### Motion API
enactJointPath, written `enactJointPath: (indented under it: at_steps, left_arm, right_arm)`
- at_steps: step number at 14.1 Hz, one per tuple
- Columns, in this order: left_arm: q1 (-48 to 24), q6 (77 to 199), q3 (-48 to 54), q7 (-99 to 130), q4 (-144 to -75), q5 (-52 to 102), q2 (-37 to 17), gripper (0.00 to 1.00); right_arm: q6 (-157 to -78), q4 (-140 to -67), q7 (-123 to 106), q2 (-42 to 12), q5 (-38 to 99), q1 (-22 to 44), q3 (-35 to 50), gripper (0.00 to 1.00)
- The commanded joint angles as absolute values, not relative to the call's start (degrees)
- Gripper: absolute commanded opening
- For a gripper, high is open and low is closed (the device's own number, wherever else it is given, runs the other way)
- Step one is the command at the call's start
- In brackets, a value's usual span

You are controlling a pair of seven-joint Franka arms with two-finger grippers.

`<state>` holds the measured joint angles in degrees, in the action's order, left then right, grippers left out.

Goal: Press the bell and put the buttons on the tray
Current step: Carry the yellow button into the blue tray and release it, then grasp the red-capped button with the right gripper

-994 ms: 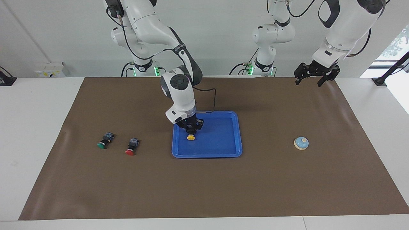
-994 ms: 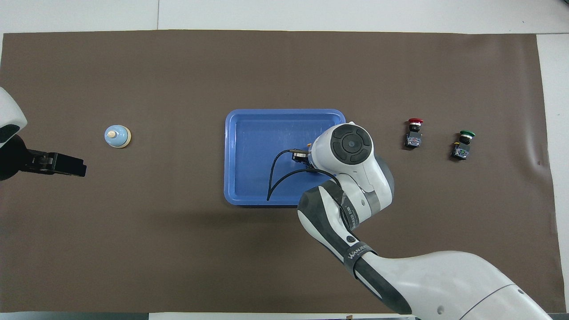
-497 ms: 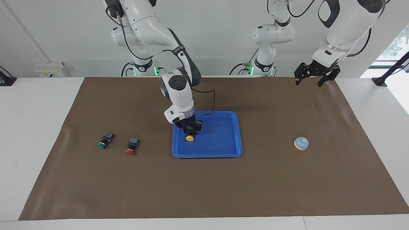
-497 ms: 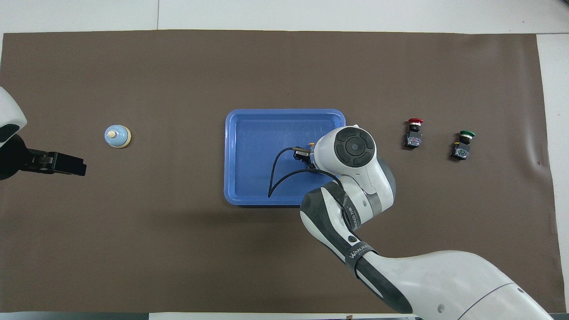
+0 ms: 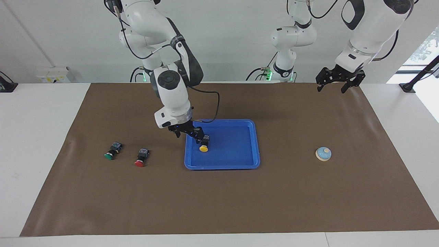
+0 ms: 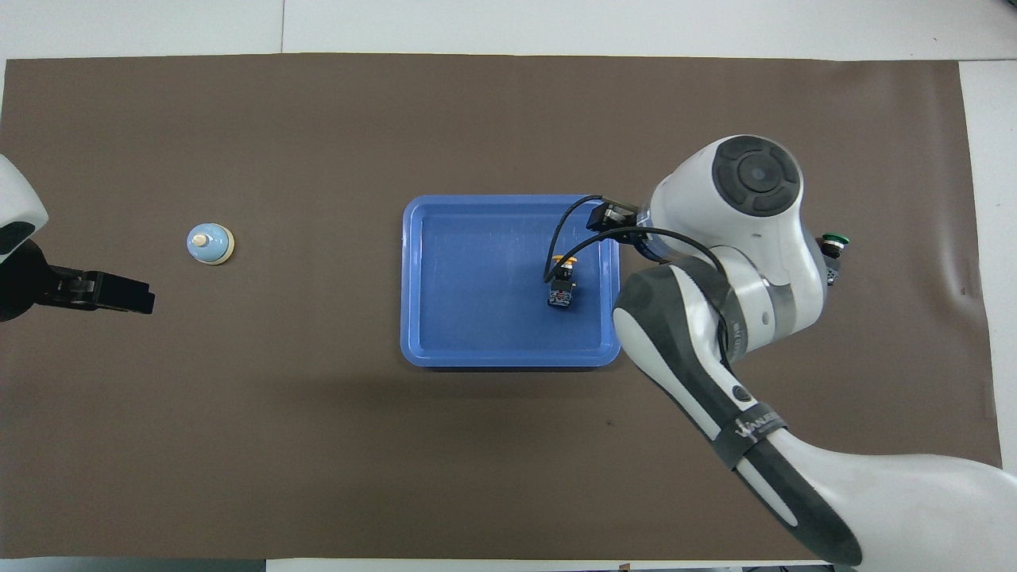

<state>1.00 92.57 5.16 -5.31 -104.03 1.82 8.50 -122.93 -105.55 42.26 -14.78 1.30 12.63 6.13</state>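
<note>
The yellow button [image 5: 204,147] lies on its side in the blue tray [image 5: 236,144], at the tray's end toward the right arm; it also shows as the yellow button [image 6: 562,286] in the tray [image 6: 477,286] from overhead. My right gripper [image 5: 188,134] hangs open and empty just above the tray's rim beside it. The red button [image 5: 140,162] and green button [image 5: 109,156] lie on the mat toward the right arm's end. The light-blue bell [image 5: 323,153] sits toward the left arm's end. My left gripper [image 5: 337,84] waits open, raised over the left arm's end of the mat.
A brown mat [image 5: 219,199] covers the white table. In the overhead view the right arm's wrist [image 6: 755,171] hides the red button and part of the green button [image 6: 833,238]. The bell [image 6: 210,243] stands alone near the left gripper [image 6: 119,294].
The right gripper opened and let go of the yellow button in the tray, then rose and drew away toward the right arm's end. The left arm stayed still.
</note>
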Motion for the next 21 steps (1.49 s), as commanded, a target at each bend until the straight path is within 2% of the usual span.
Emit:
enactJointPath:
  at_steps: [1,6,9,16,19,21]
  left_arm:
    - [0.44,93.87,4.83,-5.27,-105.73,1.05,9.93,1.00]
    - [0.79,93.69,4.83,-5.45,-105.82,1.05,10.02,1.00]
    - [0.70,93.87,4.83,-5.36,-105.91,1.05,10.02,1.00]
    - [0.44,93.69,4.83,-5.45,-106.17,1.05,10.11,1.00]
    - [0.35,93.69,4.83,-5.45,-106.17,1.05,10.11,1.00]
    - [0.44,93.78,4.83,-5.54,-106.17,1.05,10.11,1.00]
  right_arm:
    - [-121.90,-106.17,35.27,-14.68,1.14,6.61,6.59,1.00]
    - [-126.64,-112.84,23.65,-13.36,0.70,-2.19,6.59,1.00]
    - [-133.49,-116.54,21.98,-14.58,0.09,-2.46,6.50,1.00]
    - [-139.48,-116.72,22.06,-18.98,-2.90,-3.08,6.50,0.98]
    - [-139.57,-117.15,21.97,-18.98,-2.90,-3.16,6.59,0.82]
    - [-139.83,-117.77,22.06,-18.81,-2.90,-3.08,6.59,0.62]
